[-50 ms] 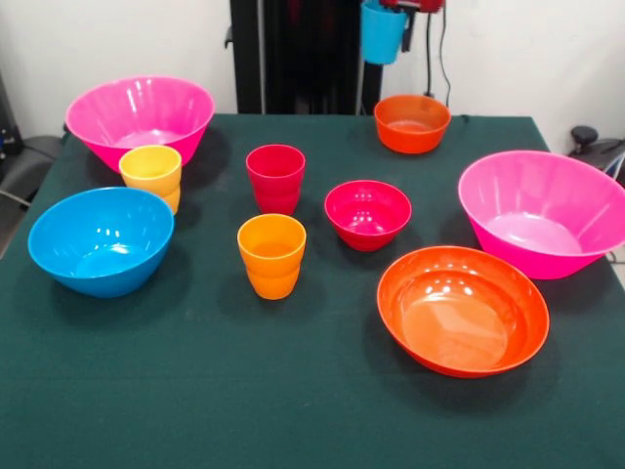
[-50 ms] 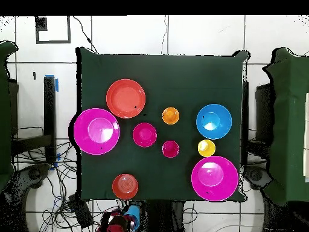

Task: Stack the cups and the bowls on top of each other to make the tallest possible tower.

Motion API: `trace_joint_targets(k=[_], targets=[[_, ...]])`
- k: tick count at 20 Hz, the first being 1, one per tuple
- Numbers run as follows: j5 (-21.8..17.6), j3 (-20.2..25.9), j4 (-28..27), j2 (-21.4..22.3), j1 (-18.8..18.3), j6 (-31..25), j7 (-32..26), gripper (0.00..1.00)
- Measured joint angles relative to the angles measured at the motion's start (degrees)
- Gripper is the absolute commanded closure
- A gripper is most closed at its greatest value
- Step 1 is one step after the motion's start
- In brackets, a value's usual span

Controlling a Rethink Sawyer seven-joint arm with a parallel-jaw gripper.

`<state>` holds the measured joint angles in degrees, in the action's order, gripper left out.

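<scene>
Evidently the blue cup point(image 1: 383, 31) is gripped by the pincer point(image 1: 410, 8) and hangs above the far edge of the worktop point(image 1: 195, 391), its rim side tilted; in the overhead view it shows at about six o'clock, just off the cloth. The cup is judged light, stiff and glossy, so it is likely to slip if pinched on its smooth wall; a hold across the rim, one finger inside, is judged the safer one.

On the worktop, seen from the front, the red cup point(image 1: 275, 178) stands near the centre, the orange cup point(image 1: 271, 255) just beside it at six o'clock, and the yellow cup point(image 1: 151, 176) at nine o'clock, close against the left pink bowl point(image 1: 140, 119). All three are upright, mouths up, and would have to be turned or nested.

The small magenta bowl point(image 1: 367, 214) lies at three o'clock of the red cup. The blue bowl point(image 1: 101, 240) sits at eight o'clock, the small orange bowl point(image 1: 411, 123) at one o'clock, the shallow orange bowl point(image 1: 462, 310) at four o'clock, and the right pink bowl point(image 1: 543, 213) at three o'clock. No stacking is seen yet. The wide bowls are judged best for the base.
</scene>
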<state>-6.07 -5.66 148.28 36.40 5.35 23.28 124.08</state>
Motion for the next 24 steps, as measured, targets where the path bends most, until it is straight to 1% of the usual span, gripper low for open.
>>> trace_joint_targets(k=[3, 6, 9, 15, 16, 19, 22, 24], targets=[[1.5, 1.1, 1.0, -0.2, 2.9, 0.7, 4.2, 1.0], [2.0, 1.9, 1.7, -0.3, 4.8, 0.7, 8.1, 1.0], [2.0, 2.0, 1.9, -1.1, 5.6, 0.7, 10.4, 1.0], [0.5, 1.9, 0.8, -7.1, 4.9, 1.4, 11.1, 1.0], [-0.2, 1.7, 0.2, -9.6, 4.6, 2.4, 11.1, 1.0], [-0.5, 1.5, -0.5, -12.0, 4.3, 3.6, 11.1, 1.0], [-0.5, 1.3, -1.6, -15.7, 4.2, 6.1, 11.1, 1.0], [-0.5, 1.3, -2.1, -17.1, 4.2, 7.0, 11.1, 1.0]])
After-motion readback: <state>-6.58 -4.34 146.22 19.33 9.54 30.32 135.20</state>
